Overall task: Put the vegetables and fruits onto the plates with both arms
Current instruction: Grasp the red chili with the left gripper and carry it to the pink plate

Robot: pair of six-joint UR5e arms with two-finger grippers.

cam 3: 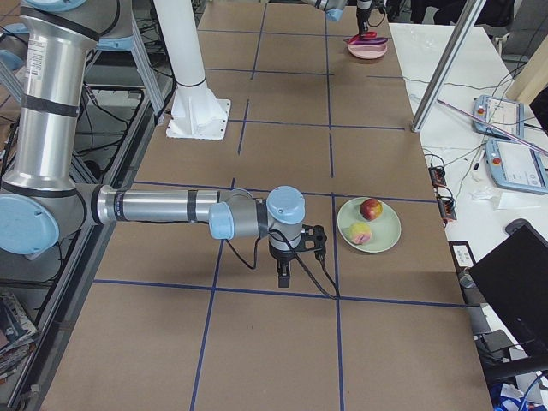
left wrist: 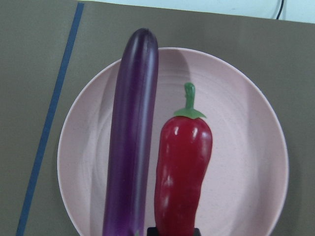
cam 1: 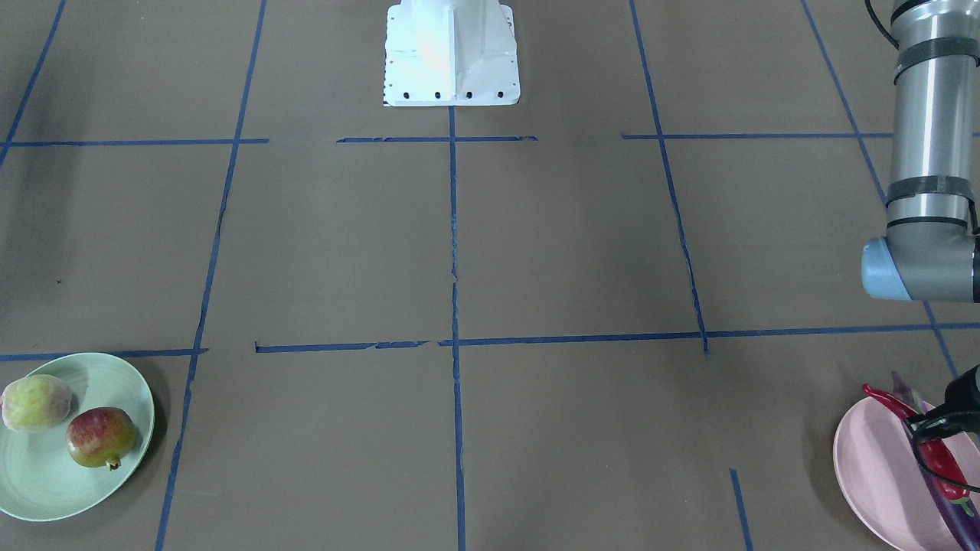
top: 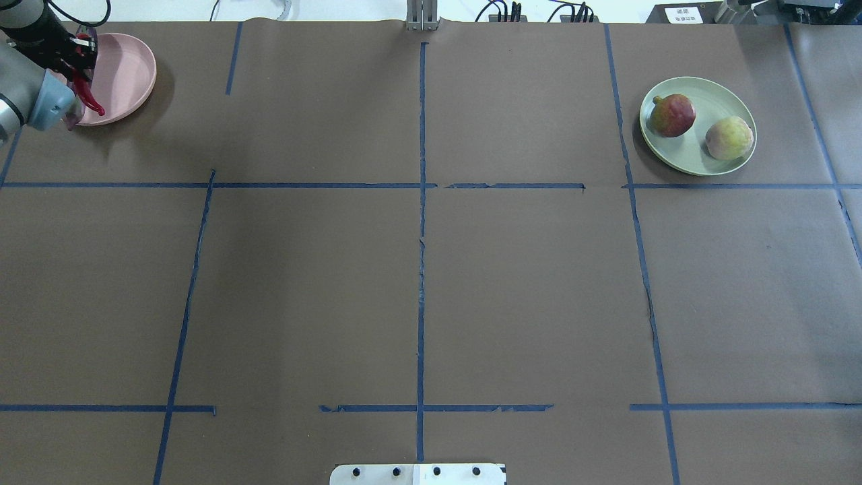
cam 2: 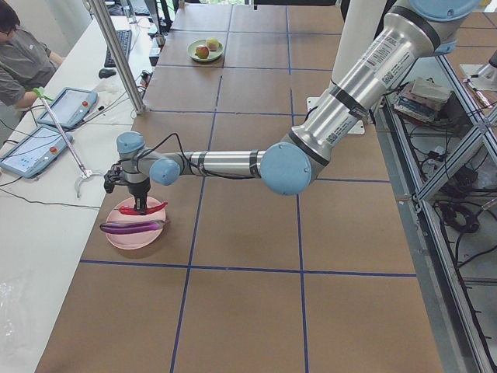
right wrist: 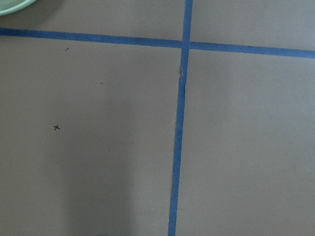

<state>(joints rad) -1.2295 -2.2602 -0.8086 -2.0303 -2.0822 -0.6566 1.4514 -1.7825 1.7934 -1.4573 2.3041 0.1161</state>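
My left gripper (cam 1: 930, 428) is over the pale pink plate (cam 1: 865, 467) at the table's far left corner, opening around the red chili (left wrist: 182, 167) just above the plate. The purple eggplant (left wrist: 130, 147) lies on the plate beside the chili. The pale green plate (top: 700, 158) at the far right holds the pomegranate (top: 671, 114) and the peach (top: 728, 137). My right gripper (cam 3: 282, 274) hangs over bare table a short way from the green plate; I cannot tell if it is open or shut.
The white robot base (cam 1: 452, 53) stands at the robot's edge of the table. Blue tape lines cross the brown table cover. A white side table with tablets (cam 2: 46, 132), a metal pole (cam 2: 116, 54) and a seated person lie beyond the far edge.
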